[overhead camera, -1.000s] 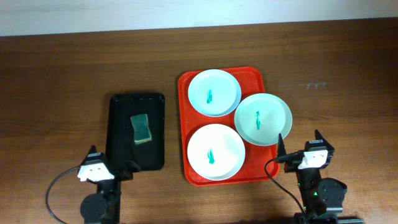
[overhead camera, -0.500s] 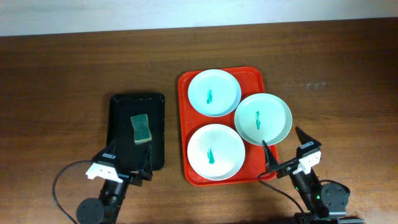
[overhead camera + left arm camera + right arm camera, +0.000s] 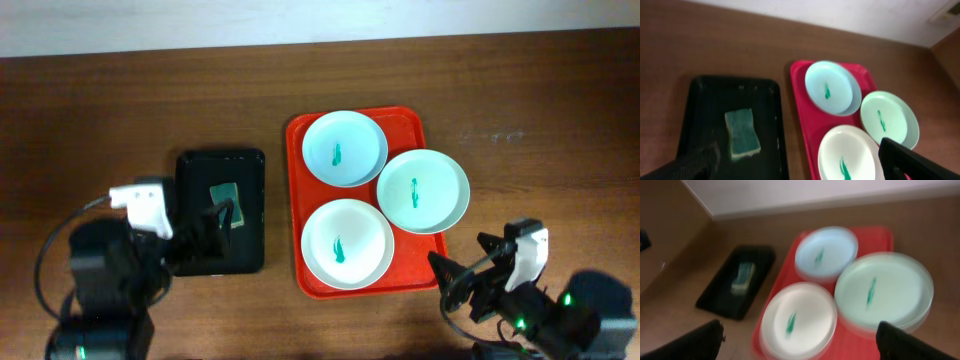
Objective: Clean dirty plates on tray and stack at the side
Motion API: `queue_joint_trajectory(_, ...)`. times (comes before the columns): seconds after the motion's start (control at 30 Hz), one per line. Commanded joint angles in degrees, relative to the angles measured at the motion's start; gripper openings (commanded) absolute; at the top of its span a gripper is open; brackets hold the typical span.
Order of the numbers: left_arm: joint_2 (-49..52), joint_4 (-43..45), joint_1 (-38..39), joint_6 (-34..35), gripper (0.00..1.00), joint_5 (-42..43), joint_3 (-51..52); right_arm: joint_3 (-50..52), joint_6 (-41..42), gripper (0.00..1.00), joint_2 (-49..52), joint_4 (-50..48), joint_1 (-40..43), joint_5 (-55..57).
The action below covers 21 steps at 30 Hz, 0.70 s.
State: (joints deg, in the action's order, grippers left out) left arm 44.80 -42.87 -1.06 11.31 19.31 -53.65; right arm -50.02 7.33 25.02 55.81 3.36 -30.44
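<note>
Judging by the blue plate [image 3: 344, 148] at 12 o'clock on the tray [image 3: 296, 180], the white plate [image 3: 347, 243] at 6 and the mint plate [image 3: 422, 191] at 3, overhanging the rim, we are at the very start: each is marked teal at its centre, none is wiped, none is stacked. The step in hand looks like fetching the sponge [image 3: 741, 134], which lies loose in the black tray [image 3: 245, 165] at 9 o'clock from the tray. Next, we think, the left gripper [image 3: 208, 238] must drop onto the sponge and pinch it across its narrow width, while the right gripper [image 3: 457, 252] readies to steady a plate. The left gripper hangs over the black tray's 9 o'clock edge, jaws spread wide and empty. The right gripper hovers off the tray's 5 o'clock corner, near the mint plate, jaws likewise spread, holding nothing. Both arms reach in from the 6 o'clock edge of the table [image 3: 100, 100].
</note>
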Motion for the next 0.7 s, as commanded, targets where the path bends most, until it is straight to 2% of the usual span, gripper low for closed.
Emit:
queue_joint_trajectory(0.0, 8.72, -3.1, 0.26, -0.74, 0.99, -0.68, -3.67, -4.04, 0.72, 0.98, 7.54, 0.98, 0.42, -1.7)
queue_joint_trajectory(0.2, 20.39, -6.51, 0.26, -0.61, 1.0, 1.09, -3.65, -4.04, 0.68, 0.99, 15.15, 2.56, 0.42, -5.14)
queue_joint_trajectory(0.23, 22.58, -7.61, 0.33, -0.76, 0.95, 0.0, -3.65, -4.04, 0.7, 0.97, 16.17, 3.56, 0.42, -5.18)
queue_joint_trajectory(0.33, 29.64, -9.79, 1.03, -0.63, 0.66, -9.03, -3.61, -3.98, 0.66, 0.9, 19.76, 7.8, 0.42, -5.07)
queue_joint_trajectory(0.4, 34.8, -8.26, 1.84, 0.13, 0.62, -12.55, -3.61, -3.89, 0.44, 0.86, 22.29, 10.12, 0.42, -4.92)
queue_joint_trajectory(0.57, 48.33, -0.81, 5.22, 0.07, 0.49, -12.98, -3.61, -3.89, 0.44, 0.77, 27.19, 12.66, 0.39, -4.94)
queue_joint_trajectory(0.67, 54.9, 3.56, 6.29, 0.15, 0.28, -16.74, -3.61, -3.89, 0.46, 0.72, 28.46, 13.49, 0.35, -4.96)
